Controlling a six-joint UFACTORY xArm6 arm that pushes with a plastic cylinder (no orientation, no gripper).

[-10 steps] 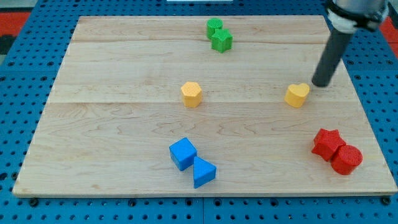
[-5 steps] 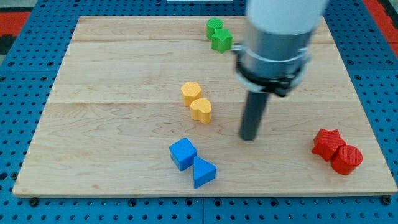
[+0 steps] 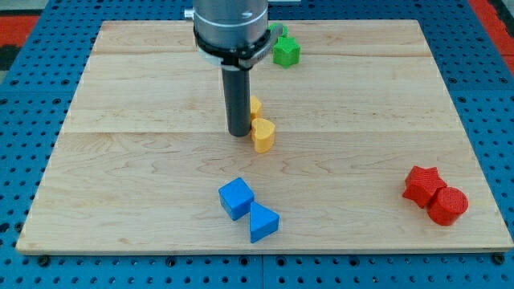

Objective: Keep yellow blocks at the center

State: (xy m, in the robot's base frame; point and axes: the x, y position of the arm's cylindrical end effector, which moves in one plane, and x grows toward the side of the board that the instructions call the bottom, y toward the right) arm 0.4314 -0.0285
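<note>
Tip (image 3: 238, 133) now against yellow blocks (image 3: 263, 135)

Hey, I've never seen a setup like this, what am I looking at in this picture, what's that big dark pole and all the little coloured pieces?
This is one camera looking down at a slant on a wooden board that lies on a blue pegboard table. The dark pole is a robot arm's end effector: a plain rod that holds nothing and only pushes things by sliding its tip along the board.

The small pieces are blocks. Near the middle sit two yellow ones: a yellow heart block just to the view's right of the tip, and a second yellow block behind it, mostly hidden by the rod. Whether the tip touches either is hard to tell.

At the view's top is a green block. Near the bottom are a blue cube and a blue triangle block. At the lower right sit a red star block and a red cylinder.
</note>
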